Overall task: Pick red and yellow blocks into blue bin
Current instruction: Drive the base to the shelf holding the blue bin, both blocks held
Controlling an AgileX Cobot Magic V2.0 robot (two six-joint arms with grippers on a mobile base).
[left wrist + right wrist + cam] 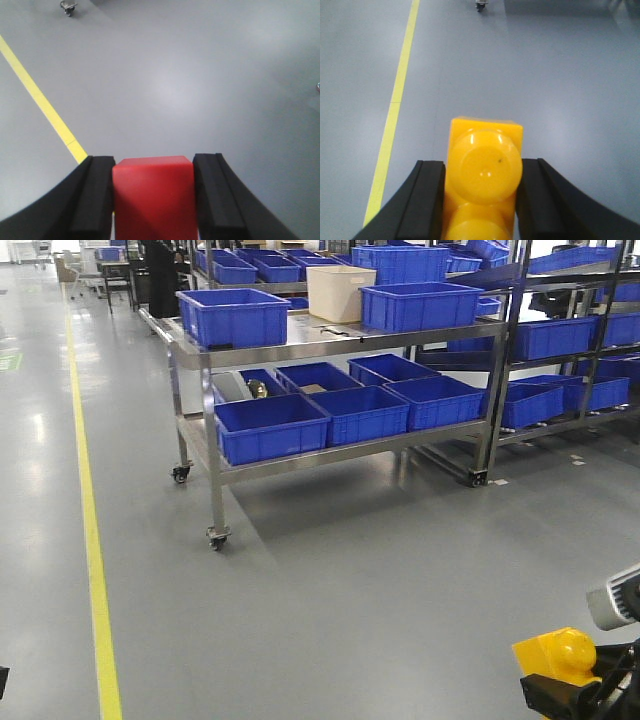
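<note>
My left gripper [152,167] is shut on the plain red cube [152,200], which sits between its black pads above the grey floor. My right gripper [482,167] is shut on the yellow studded brick [485,165], studs facing the camera. In the front view this brick [555,652] and the right gripper [565,695] show at the bottom right. The wide blue bin [420,305] stands on the top shelf of a steel cart [330,340], far ahead of both grippers. The left gripper does not show clearly in the front view.
A beige tub [340,292] and a taller blue crate [232,318] share the cart's top shelf. Several blue crates [270,425] fill its lower shelf. Racks with more crates [570,340] stand at the right. A yellow floor line [92,540] runs along the left.
</note>
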